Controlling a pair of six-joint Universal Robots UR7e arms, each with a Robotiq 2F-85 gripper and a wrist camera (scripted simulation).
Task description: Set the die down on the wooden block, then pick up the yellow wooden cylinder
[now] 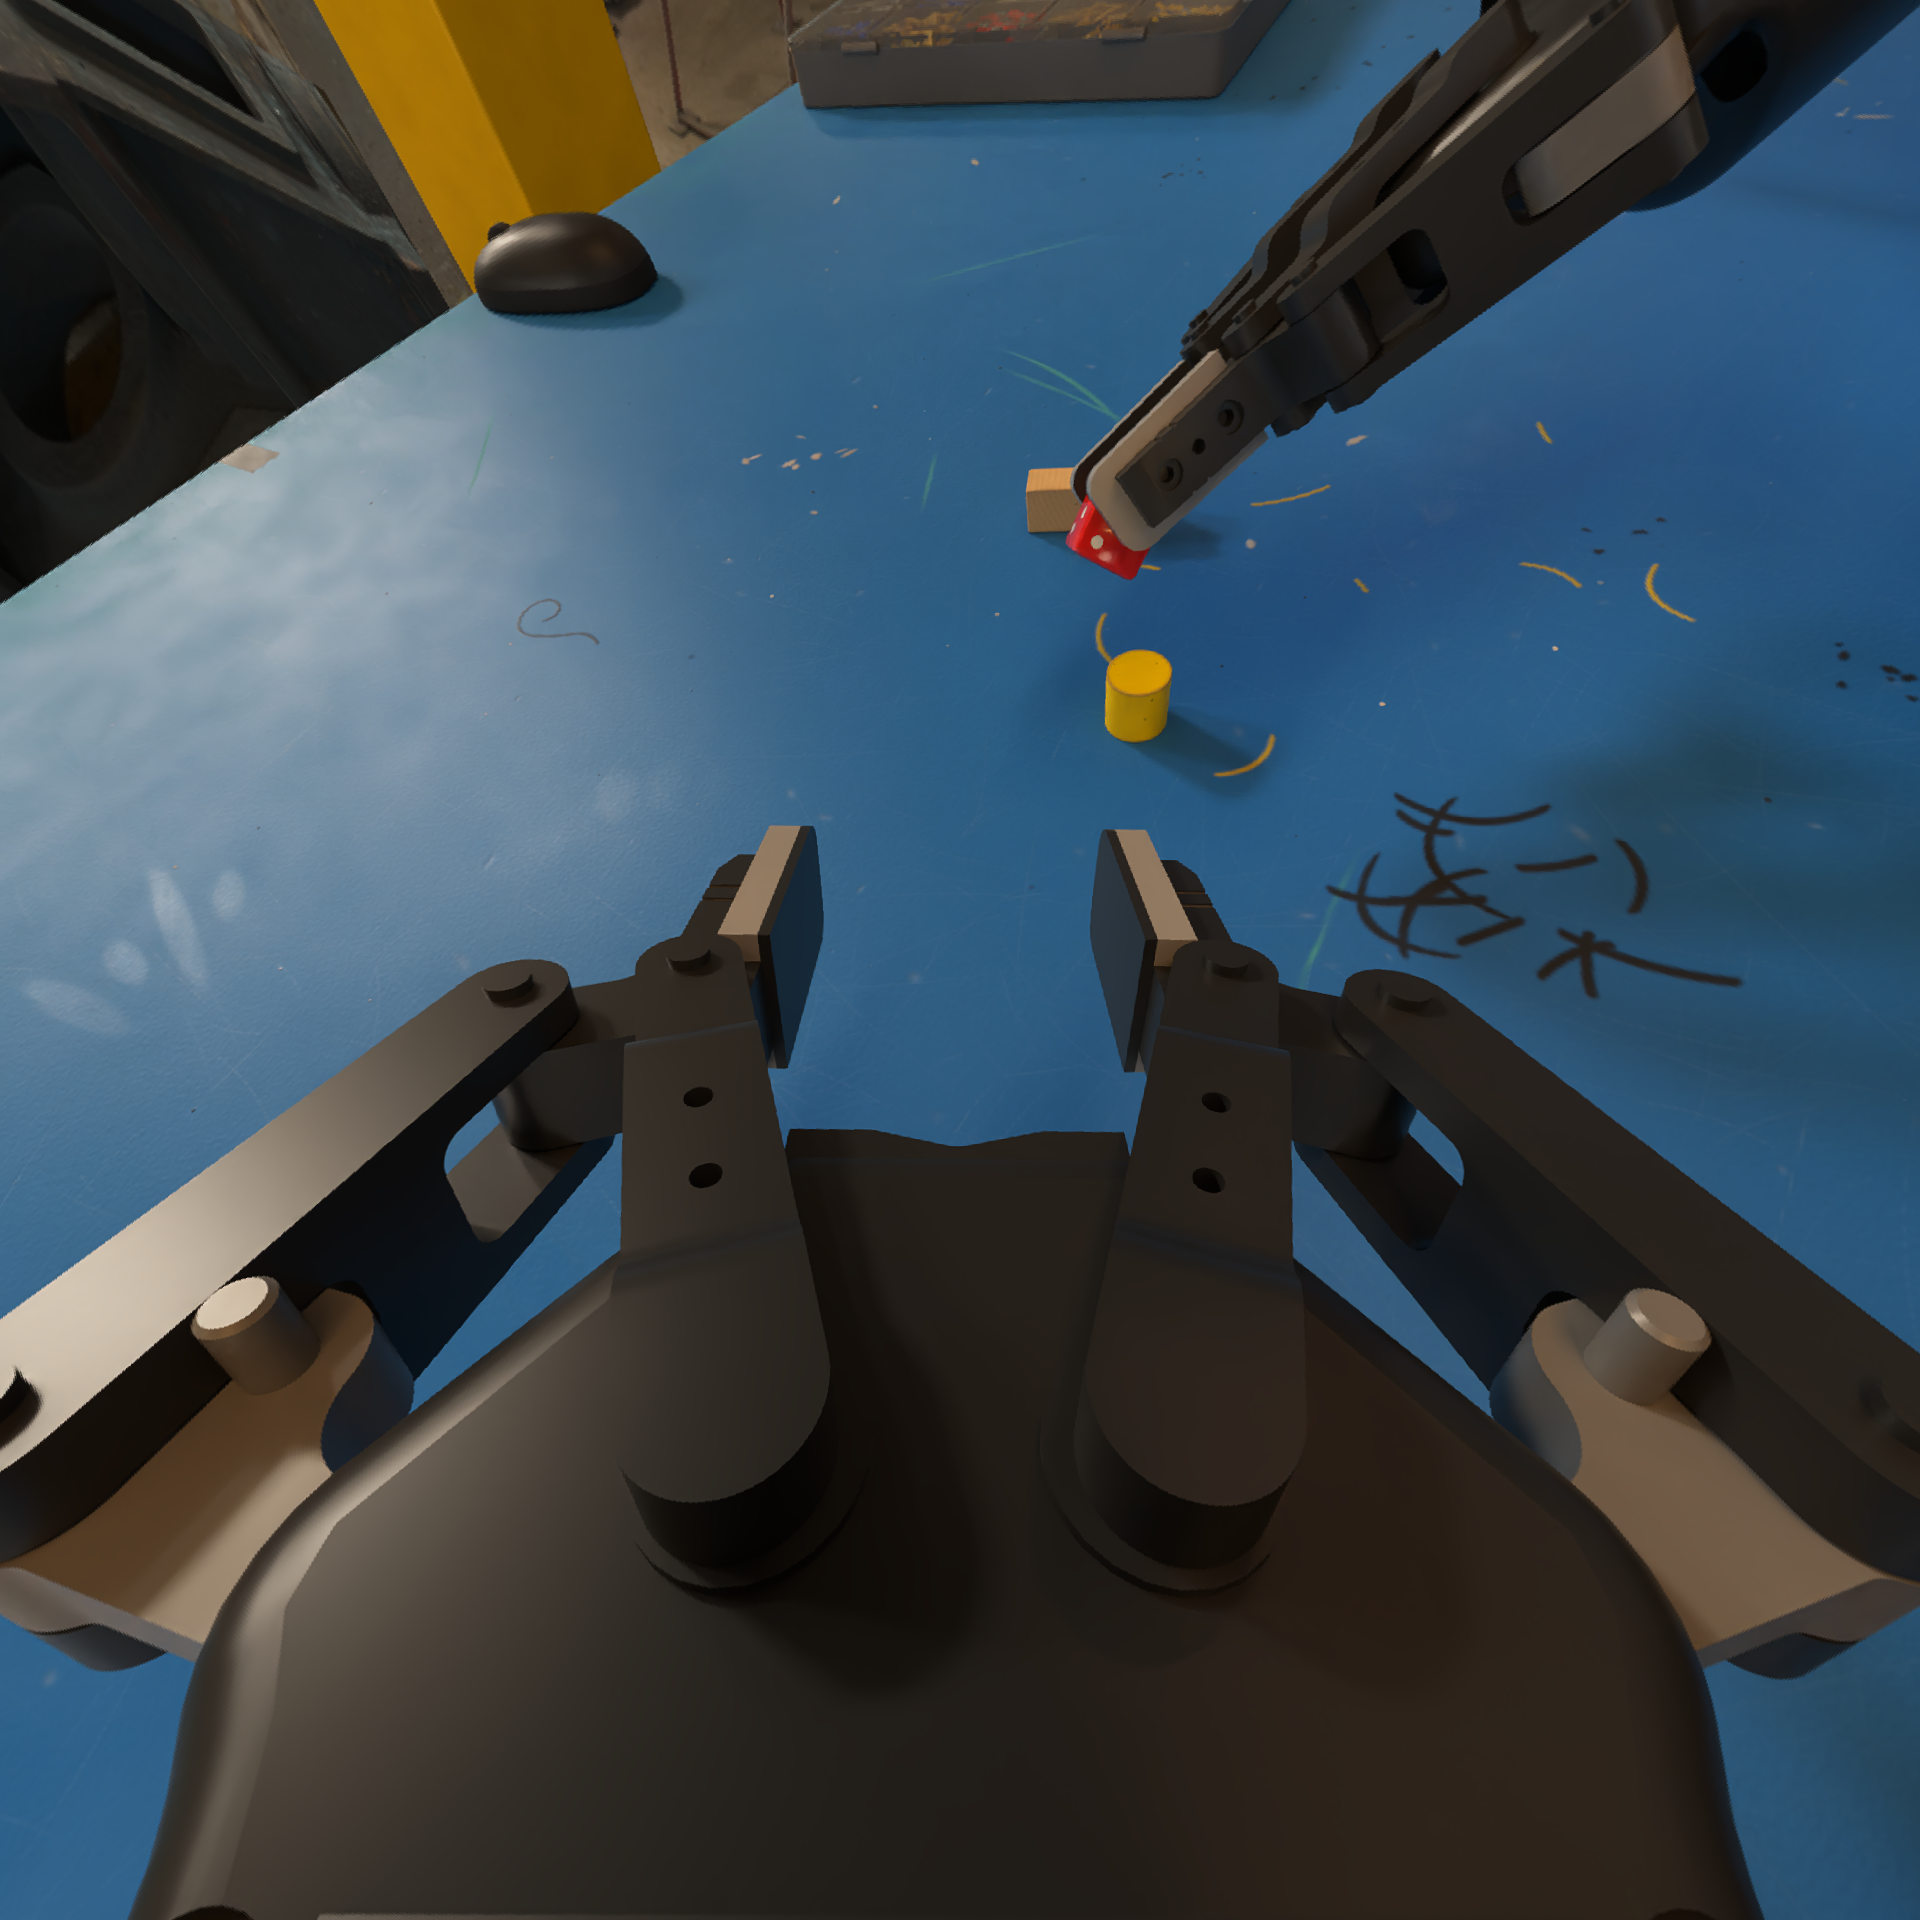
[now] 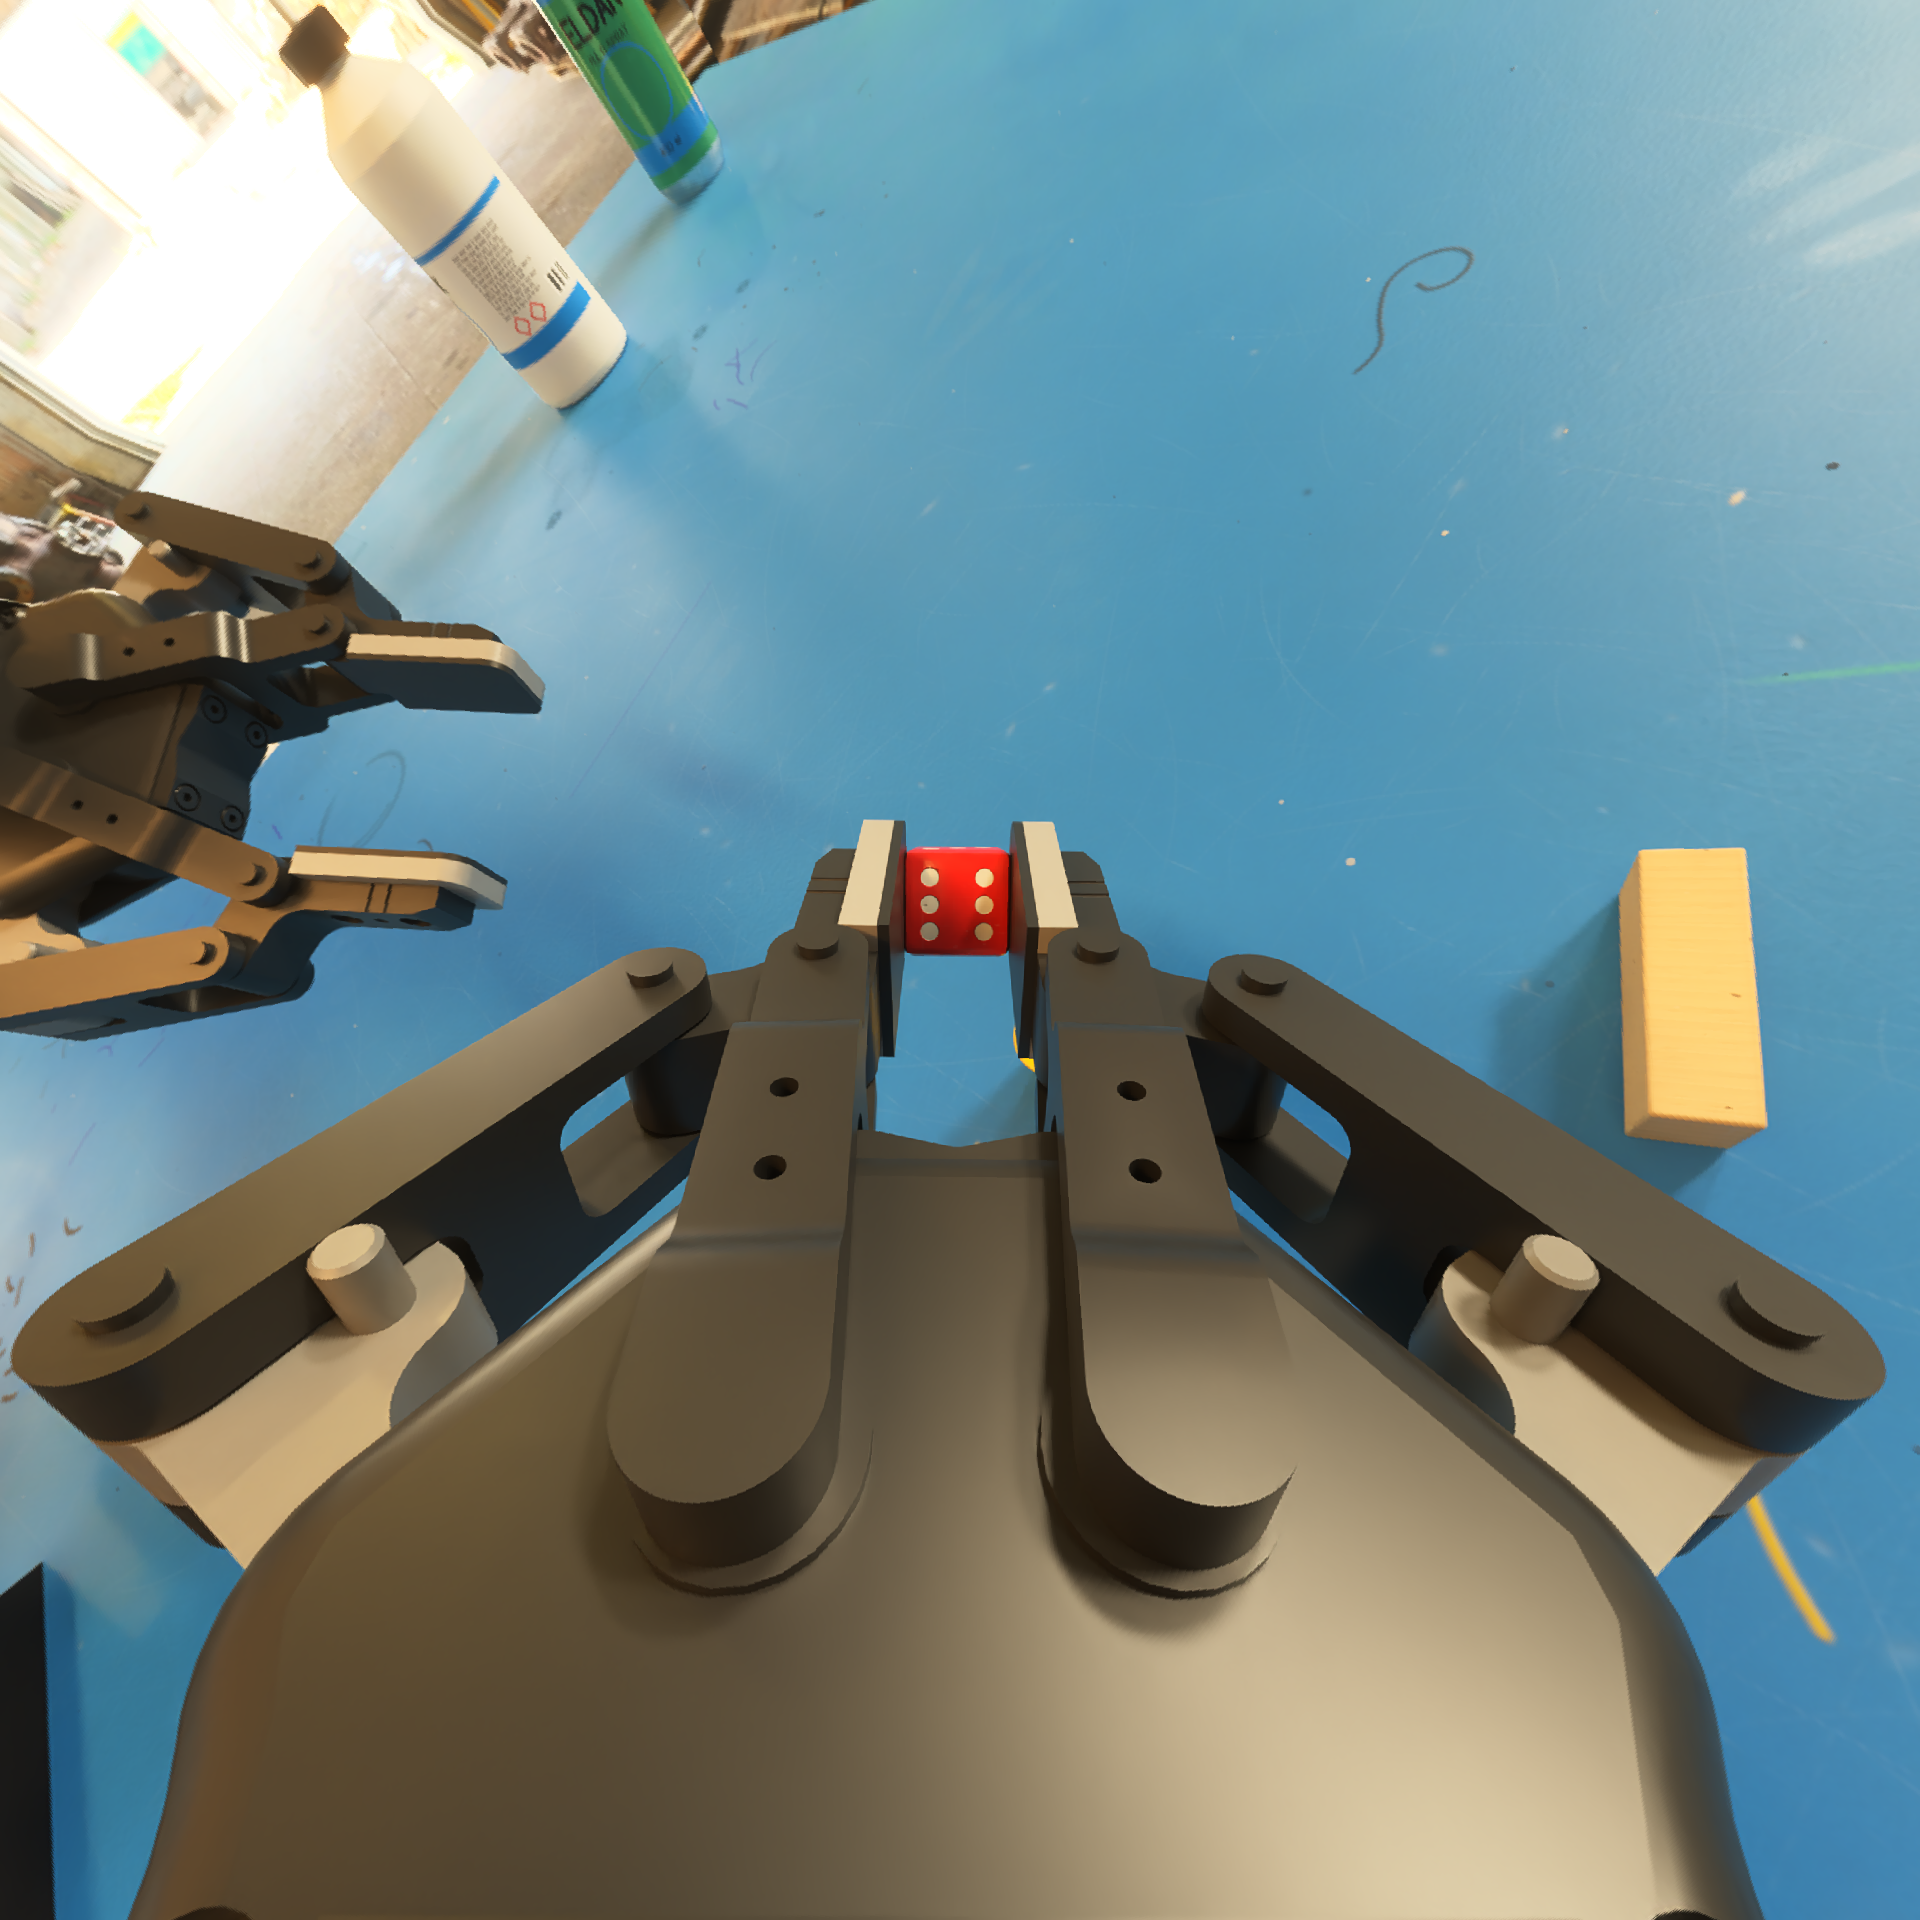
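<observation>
My right gripper (image 2: 956, 883) is shut on a red die (image 2: 956, 900) with white pips, held between its pads just above the blue table. In the left wrist view the die (image 1: 1099, 542) sits at the right gripper's (image 1: 1117, 520) tip, beside the pale wooden block (image 1: 1047, 499). The block (image 2: 1691, 992) lies flat on the table, right of the die in the right wrist view. A yellow wooden cylinder (image 1: 1137, 694) stands upright on the table, ahead of my left gripper (image 1: 956, 894), which is open and empty. The left gripper (image 2: 499, 769) also shows in the right wrist view.
A black dome-shaped object (image 1: 564, 262) sits near the table's far left edge. A grey case (image 1: 1018, 52) lies at the far end. A white bottle (image 2: 457, 208) and a green can (image 2: 655, 104) stand by the table edge (image 2: 436, 457).
</observation>
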